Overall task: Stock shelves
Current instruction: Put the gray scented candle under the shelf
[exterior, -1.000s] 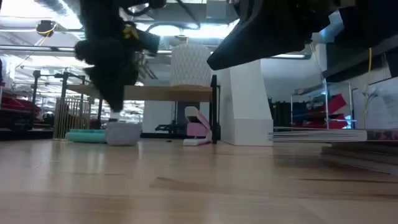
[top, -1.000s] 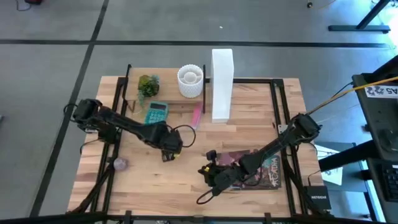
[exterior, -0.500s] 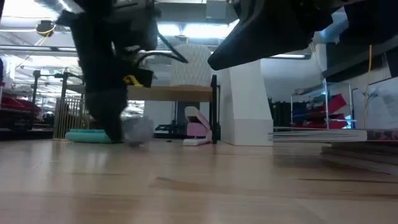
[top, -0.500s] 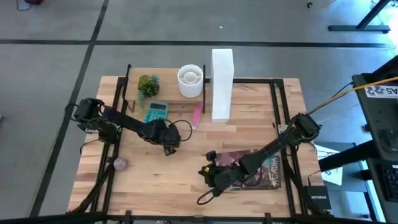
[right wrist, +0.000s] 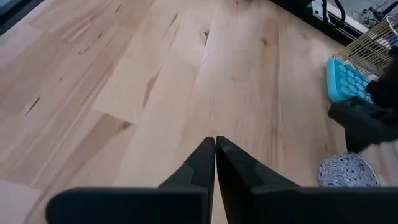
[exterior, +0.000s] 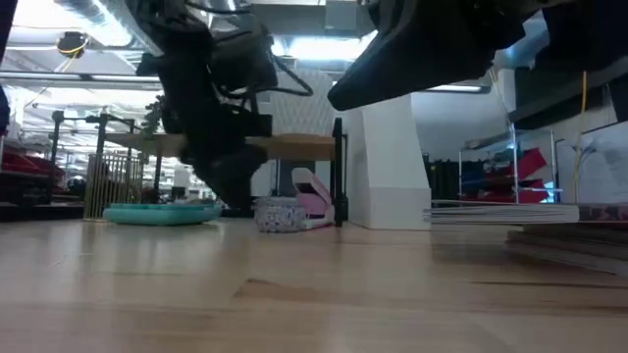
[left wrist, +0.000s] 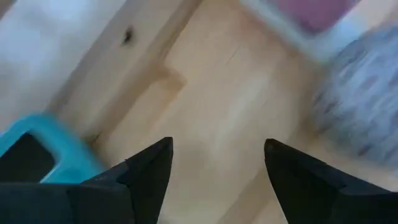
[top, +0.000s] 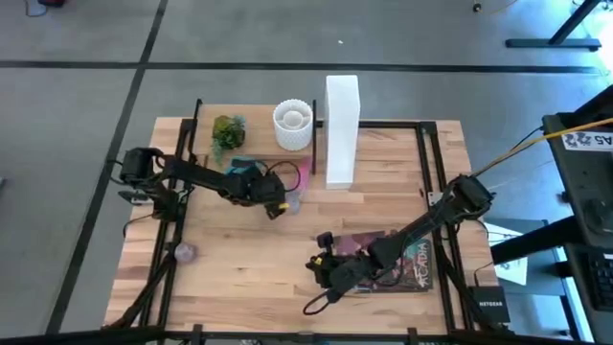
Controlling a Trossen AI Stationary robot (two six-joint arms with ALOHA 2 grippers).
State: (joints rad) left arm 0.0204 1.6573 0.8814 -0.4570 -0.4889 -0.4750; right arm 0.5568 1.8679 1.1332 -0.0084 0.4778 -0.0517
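Observation:
The shelves point(top: 257, 144) stand at the table's far side, a light-wood board on black posts; a small plant point(top: 228, 129) and a white ribbed pot point(top: 293, 125) sit on top. A teal calculator point(top: 239, 172) and a pink stapler point(top: 304, 178) lie by the shelves' foot. A small blue-and-white patterned cup point(exterior: 280, 214) stands on the table next to the stapler. My left gripper point(left wrist: 217, 146) is open over bare wood, and the cup point(left wrist: 364, 106) lies just past one fingertip. My right gripper point(right wrist: 215, 155) is shut and hovers over the table by a stack of magazines point(top: 397, 259).
A tall white file box point(top: 342, 129) stands to the right of the shelves. A small purple ball point(top: 184, 252) lies near the table's left front. Black frame rails point(top: 431, 163) run along both sides of the table. Bare wood lies in the middle and near part.
My left gripper has gone toward the table's far edge and somewhat right, up to the shelves. The patterned cup has moved along with it, from the table's middle left to beside the pink stapler, where it now stands upright.

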